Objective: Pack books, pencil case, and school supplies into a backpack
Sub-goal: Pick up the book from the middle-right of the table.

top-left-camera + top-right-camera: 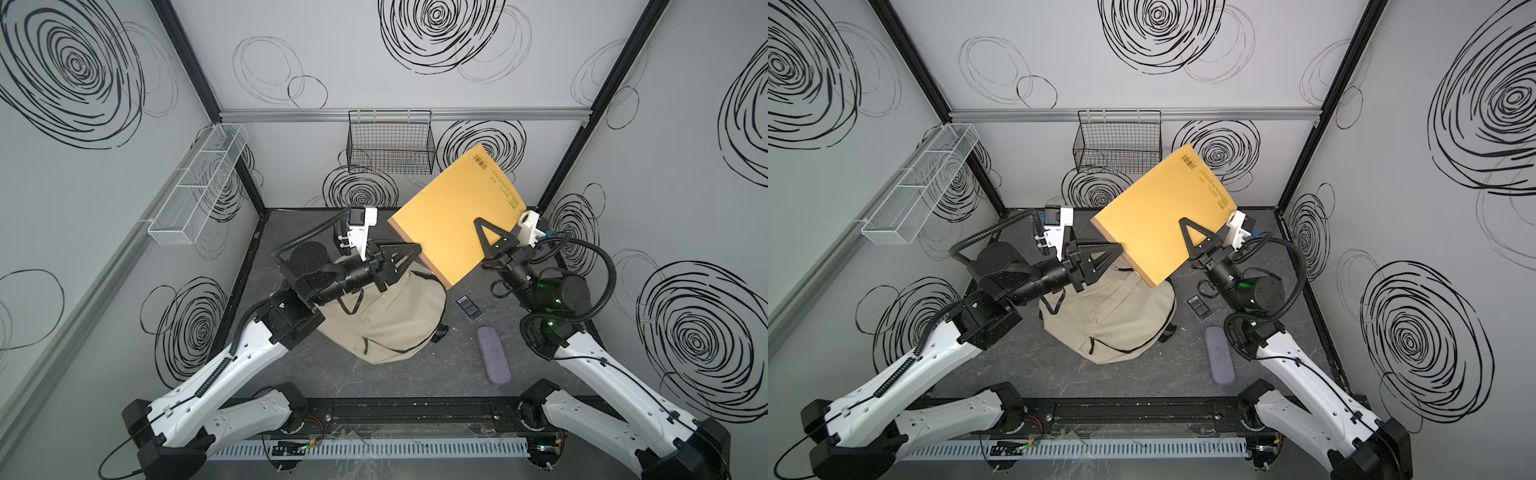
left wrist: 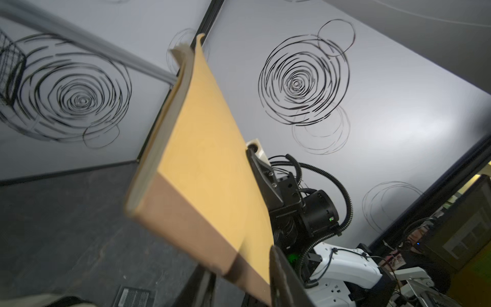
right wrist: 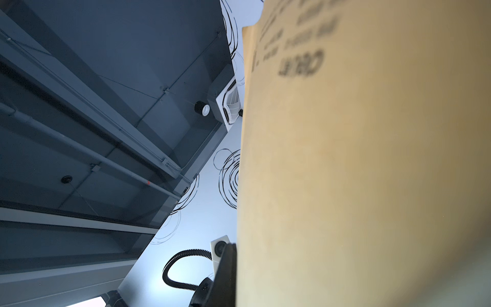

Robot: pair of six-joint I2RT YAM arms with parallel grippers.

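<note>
Thin mustard-yellow softcover book [image 1: 453,208] aloft above cream canvas backpack [image 1: 386,316]; right gripper [image 1: 480,222] clamped on it; left gripper [image 2: 239,265] parted astride its edge, clearest in left wrist view.

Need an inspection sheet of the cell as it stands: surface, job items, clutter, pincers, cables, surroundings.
Surface: dark mottled tabletop, no spills seen.
Job's things: mustard-yellow book held aloft and tilted above the cream backpack; lavender pencil case and small dark packet lie on the tabletop beside the backpack; no other book in view.
Clutter: nothing seen.
Pincers: right pincer shut on the book's edge; left pincer at the opposite corner, grip unclear.
Cables: black corrugated conduits loop along both arms; no snag seen.
Surroundings: black wire basket on the back wall, white mesh tray on the side wall.
</note>
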